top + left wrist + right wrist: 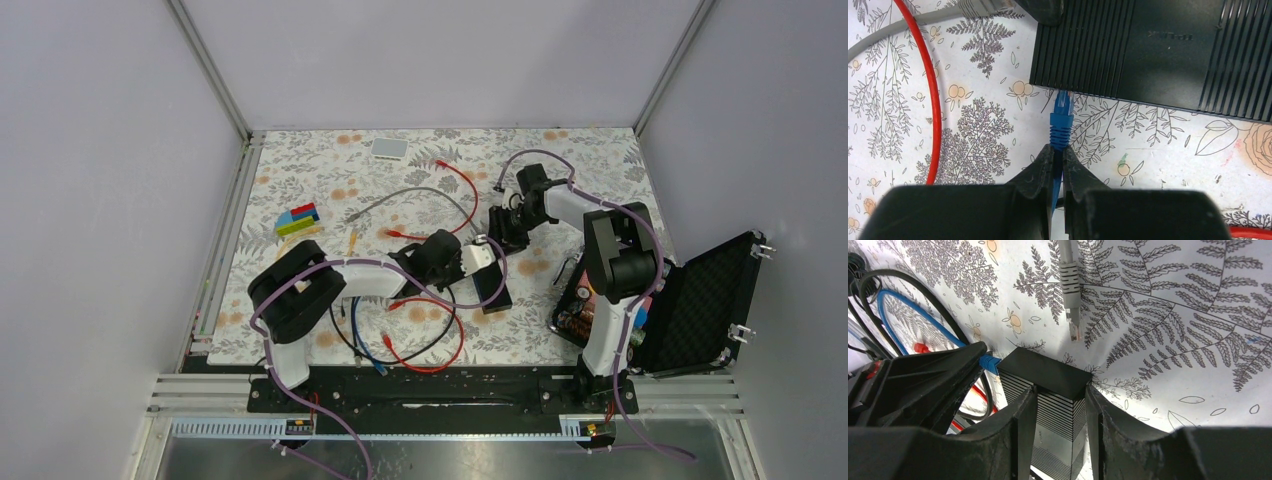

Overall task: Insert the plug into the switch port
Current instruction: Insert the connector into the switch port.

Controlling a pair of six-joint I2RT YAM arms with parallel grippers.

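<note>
The black ribbed switch lies flat on the flowered mat, and it also shows in the top view. My left gripper is shut on the blue cable just behind the blue plug. The plug's tip meets the switch's near side edge; the port itself is hidden under that edge. My right gripper is part open around the switch's end, one finger at each side. The blue plug shows there touching the switch's left side.
A loose grey plug lies just beyond the switch. Red cables and a grey cable loop around the middle. A small white box sits at the back, coloured blocks at the left, an open black case at the right.
</note>
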